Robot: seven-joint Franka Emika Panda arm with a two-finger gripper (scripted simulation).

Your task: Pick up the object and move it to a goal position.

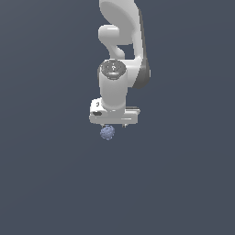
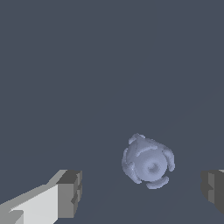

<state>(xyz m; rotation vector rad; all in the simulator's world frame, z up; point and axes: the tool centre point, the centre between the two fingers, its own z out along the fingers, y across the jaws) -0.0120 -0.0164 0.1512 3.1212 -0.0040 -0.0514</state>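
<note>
Lowering straight down looks like the right move: the tool [image 2: 142,194] is released, its fingers [image 2: 70,192] spread wide at the bottom of the wrist frame, with the object [image 2: 148,163] between them but nearer one side, so centring first would help. Farther off, the object is a bumpy blue-purple ball on the counter [image 1: 55,183], centre frame in the exterior view.

The support surface [image 1: 55,183] is a plain, flat, dark grey-blue plane. One item appears to lie on it: a small, bumpy, roundish blue-purple ball [image 2: 148,162], beneath the white gripper [image 2: 140,192], between its fingers.
</note>
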